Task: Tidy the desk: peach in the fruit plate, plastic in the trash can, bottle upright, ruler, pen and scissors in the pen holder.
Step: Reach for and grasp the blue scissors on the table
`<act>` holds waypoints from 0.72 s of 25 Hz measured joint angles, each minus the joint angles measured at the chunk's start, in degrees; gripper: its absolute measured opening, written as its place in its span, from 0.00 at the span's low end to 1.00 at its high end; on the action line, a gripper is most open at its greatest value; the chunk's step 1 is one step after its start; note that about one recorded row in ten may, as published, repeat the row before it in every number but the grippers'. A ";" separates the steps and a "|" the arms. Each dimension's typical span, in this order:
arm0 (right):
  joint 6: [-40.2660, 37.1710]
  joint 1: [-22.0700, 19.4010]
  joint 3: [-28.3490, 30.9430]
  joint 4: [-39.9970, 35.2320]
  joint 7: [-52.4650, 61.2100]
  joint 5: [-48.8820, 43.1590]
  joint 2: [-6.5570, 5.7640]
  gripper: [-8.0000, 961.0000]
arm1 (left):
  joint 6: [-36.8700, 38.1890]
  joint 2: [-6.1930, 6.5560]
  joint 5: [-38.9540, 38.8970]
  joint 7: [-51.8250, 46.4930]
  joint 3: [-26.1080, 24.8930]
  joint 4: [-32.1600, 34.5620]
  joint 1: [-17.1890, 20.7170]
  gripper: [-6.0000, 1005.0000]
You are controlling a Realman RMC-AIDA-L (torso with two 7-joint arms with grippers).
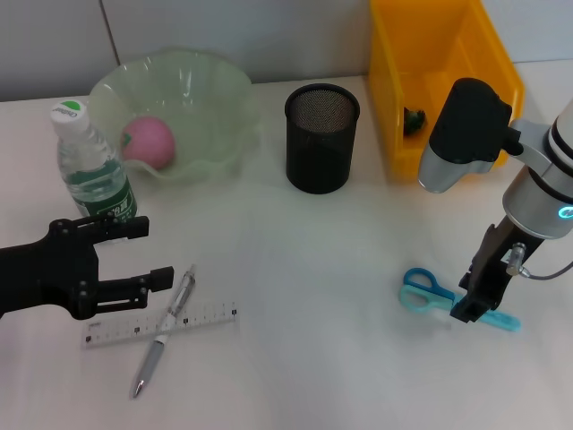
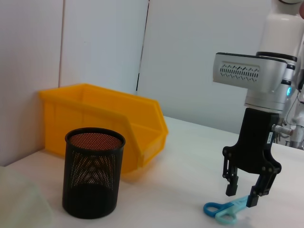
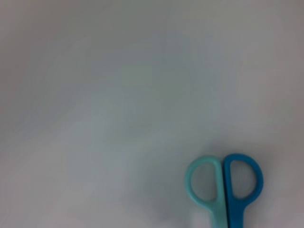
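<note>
The blue scissors point(image 1: 428, 291) lie flat on the white desk at the right. My right gripper point(image 1: 474, 303) stands over their blades, open, one finger on either side point(image 2: 242, 194); the scissors point(image 2: 222, 212) rest on the desk, handles point(image 3: 223, 184) pointing away from it. At the left, my left gripper point(image 1: 150, 254) is open and holds nothing, just above the ruler point(image 1: 161, 324) and the pen point(image 1: 166, 330) lying across it. The bottle point(image 1: 94, 170) stands upright beside it. The pink peach point(image 1: 148, 141) sits in the green fruit plate point(image 1: 224, 98). The black mesh pen holder point(image 1: 322, 139) stands at the centre back.
The yellow bin point(image 1: 443, 54) stands at the back right with a small dark green thing point(image 1: 414, 121) inside. In the left wrist view the bin point(image 2: 104, 118) stands just behind the pen holder point(image 2: 93, 173). A white wall runs behind the desk.
</note>
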 joint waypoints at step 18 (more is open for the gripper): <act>2.81 -0.12 -2.78 1.33 0.00 -0.31 0.08 0.45 | 0.15 -0.05 -0.17 -0.03 -0.53 0.00 0.00 0.81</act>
